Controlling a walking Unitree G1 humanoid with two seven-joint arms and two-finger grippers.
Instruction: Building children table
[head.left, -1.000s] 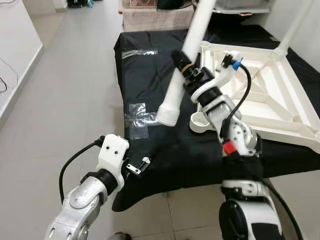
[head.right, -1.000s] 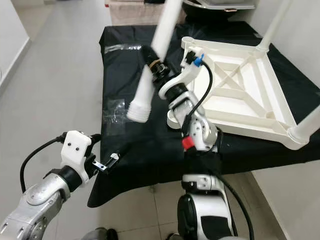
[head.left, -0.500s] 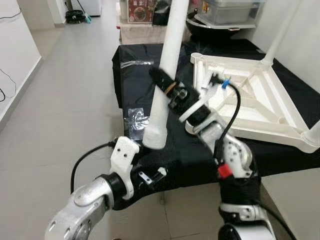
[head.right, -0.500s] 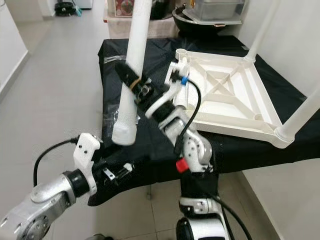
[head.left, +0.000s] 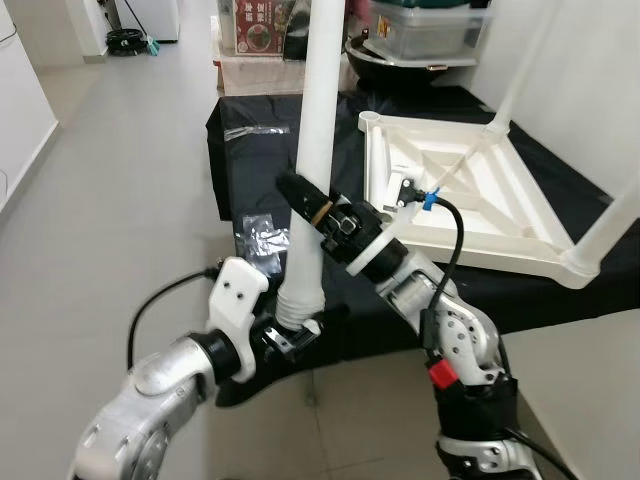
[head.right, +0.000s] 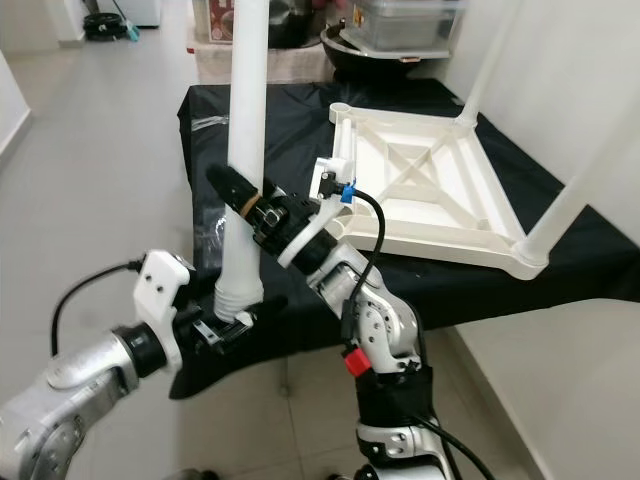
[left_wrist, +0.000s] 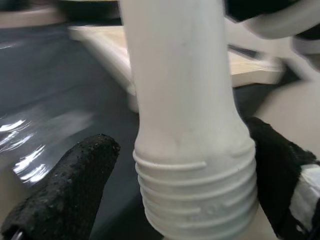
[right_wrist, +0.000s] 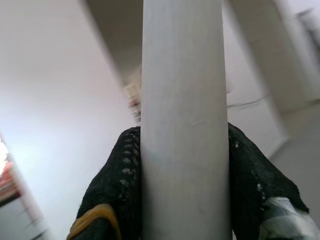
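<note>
1. Two grippers worked at centre frame. Right gripper (head.left: 305, 203) was clamped around a long white plastic table leg (head.left: 318, 120), black fingers (right_wrist: 112, 190) pressed on both sides of the tube, holding it nearly upright.
2. Left gripper (head.left: 292, 338) sat at lower centre, fingers (left_wrist: 70, 185) spread wide on either side of the leg's ribbed threaded end (left_wrist: 197, 195); one finger lay close to the thread, contact unclear.
3. White plastic children's tabletop (head.left: 470, 205) lay upside down, ribbed underside up, on a black cloth-covered table (head.left: 245, 170) at right of frame, two legs already standing on it.
4. Clear plastic wrapping (head.left: 258, 240) lay on the cloth, left of the leg.
</note>
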